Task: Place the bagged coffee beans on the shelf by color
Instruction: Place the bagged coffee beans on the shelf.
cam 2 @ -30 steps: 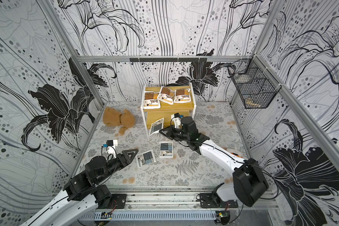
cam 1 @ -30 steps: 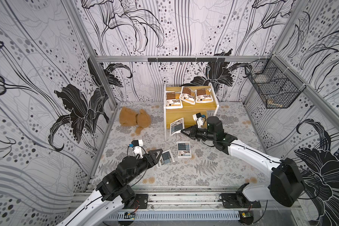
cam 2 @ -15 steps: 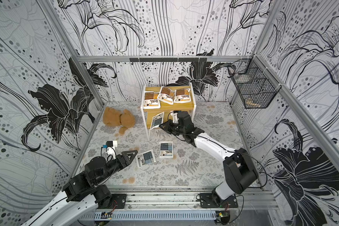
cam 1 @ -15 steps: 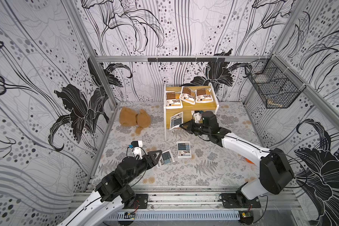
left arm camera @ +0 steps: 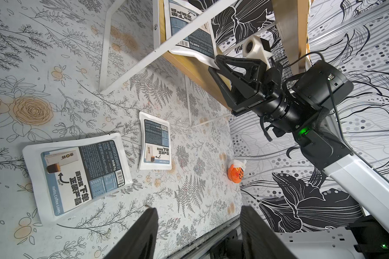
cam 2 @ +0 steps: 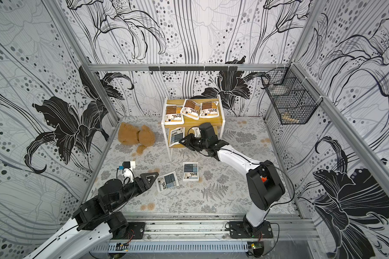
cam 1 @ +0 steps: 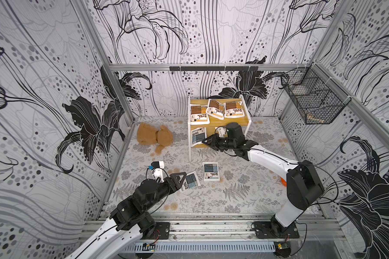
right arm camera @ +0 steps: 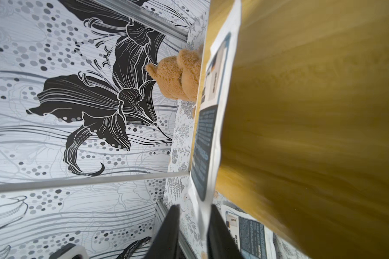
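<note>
Left to right: teddy bear (cam 1: 154, 138) lies on the floral mat (cam 1: 245, 192) by the left wall, apart from the rest. left gripper (left arm camera: 198, 209) hovers well above the mat, jaws wide apart with nothing between them. first blue-grey pouch (cam 1: 191, 181) lies flat below its tips, print up and skewed. second blue-grey pouch (cam 1: 211, 171) lies flat a bit further right, apart from the first and squarer to the mat. Behind them the shelf (cam 1: 218, 122) stands at the back wall. three brown-orange pouches (cam 1: 216, 108) lie in a row on its top board, the middle one skewed. third blue-grey pouch (cam 1: 198, 135) is on the lower board at its left end, near edge overhanging the board's front. right gripper (cam 1: 204, 141) is at that edge. The right wrist view shows the edge between the fingers (right arm camera: 219, 233), jaws parted with a gap on one side, so released, not pinched. small orange toy (left arm camera: 236, 172) sits on the mat by the right wall. black wire basket (cam 1: 312, 105) hangs on the right wall.
</note>
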### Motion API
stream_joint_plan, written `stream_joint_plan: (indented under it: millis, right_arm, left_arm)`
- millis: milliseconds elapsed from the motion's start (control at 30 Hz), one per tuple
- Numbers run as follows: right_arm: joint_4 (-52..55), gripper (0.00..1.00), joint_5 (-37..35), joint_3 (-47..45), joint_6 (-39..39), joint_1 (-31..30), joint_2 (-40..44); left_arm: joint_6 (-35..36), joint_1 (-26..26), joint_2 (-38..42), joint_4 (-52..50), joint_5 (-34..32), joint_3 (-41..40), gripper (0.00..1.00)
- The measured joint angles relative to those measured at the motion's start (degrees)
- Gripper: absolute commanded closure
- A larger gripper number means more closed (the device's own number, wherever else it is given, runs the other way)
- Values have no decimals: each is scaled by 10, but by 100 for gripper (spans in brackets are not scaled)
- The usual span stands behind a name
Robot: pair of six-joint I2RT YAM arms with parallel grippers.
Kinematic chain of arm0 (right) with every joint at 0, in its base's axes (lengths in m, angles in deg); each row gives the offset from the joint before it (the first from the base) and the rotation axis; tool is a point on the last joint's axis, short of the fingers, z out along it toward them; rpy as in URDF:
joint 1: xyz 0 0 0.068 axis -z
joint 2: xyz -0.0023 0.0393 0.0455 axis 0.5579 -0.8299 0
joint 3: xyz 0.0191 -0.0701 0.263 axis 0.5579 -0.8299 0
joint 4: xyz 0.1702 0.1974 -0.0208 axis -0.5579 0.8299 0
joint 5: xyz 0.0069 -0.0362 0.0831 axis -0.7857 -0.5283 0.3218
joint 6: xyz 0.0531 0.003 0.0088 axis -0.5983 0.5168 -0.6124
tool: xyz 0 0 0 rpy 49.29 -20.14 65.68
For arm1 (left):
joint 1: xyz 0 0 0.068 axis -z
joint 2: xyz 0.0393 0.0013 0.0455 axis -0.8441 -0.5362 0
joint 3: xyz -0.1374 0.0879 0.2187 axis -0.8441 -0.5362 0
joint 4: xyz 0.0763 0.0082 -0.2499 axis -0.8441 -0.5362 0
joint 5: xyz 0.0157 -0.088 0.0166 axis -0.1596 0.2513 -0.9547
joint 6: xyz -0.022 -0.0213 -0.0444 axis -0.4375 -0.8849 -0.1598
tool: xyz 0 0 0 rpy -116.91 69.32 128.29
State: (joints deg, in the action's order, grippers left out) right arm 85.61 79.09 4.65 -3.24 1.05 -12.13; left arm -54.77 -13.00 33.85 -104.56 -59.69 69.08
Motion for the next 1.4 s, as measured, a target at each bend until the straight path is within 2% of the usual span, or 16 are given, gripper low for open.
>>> stream_joint_plan:
  millis: [367,567,1067,1400]
  right_arm:
    - [58,37,-10,-3,8,0,23]
    - [90,23,-29,-34,21,0,80]
    - [169,19,-59,-146,61,-23,183]
    - [185,18,-69,-330,64,-32,315]
  left_arm:
    - [-1,0,-17,26,18,-24,37]
    - [0,0,-84,66,40,-25,32]
    - [-6,0,-146,139,63,-26,20]
    - [-10,14,-198,211,87,-86,16]
